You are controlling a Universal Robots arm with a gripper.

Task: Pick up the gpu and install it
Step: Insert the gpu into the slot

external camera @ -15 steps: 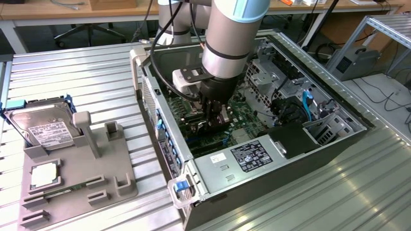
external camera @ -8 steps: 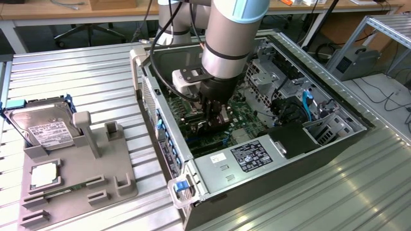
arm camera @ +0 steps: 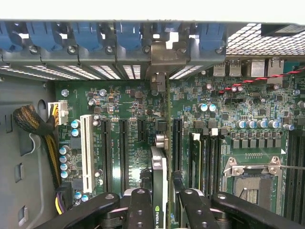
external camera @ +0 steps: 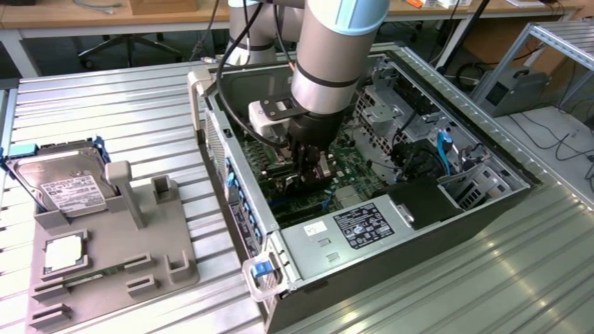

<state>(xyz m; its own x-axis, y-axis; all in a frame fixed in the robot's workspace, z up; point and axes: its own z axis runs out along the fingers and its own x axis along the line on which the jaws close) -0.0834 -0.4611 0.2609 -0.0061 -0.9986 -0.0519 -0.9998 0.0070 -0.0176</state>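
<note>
One gpu (Nvidia logo on edge) stands clamped in the claw.

Exterior view: sitting high and off to one side, looking steeply down at middle distance on the open computer case, the arm and the slatted table. Wrist view: riding on the arm, facing the motherboard head-on, very near, peering between the fingers of the gripper clamping the gpu. The 2 views are sharing the motherboard inside the case.
</note>
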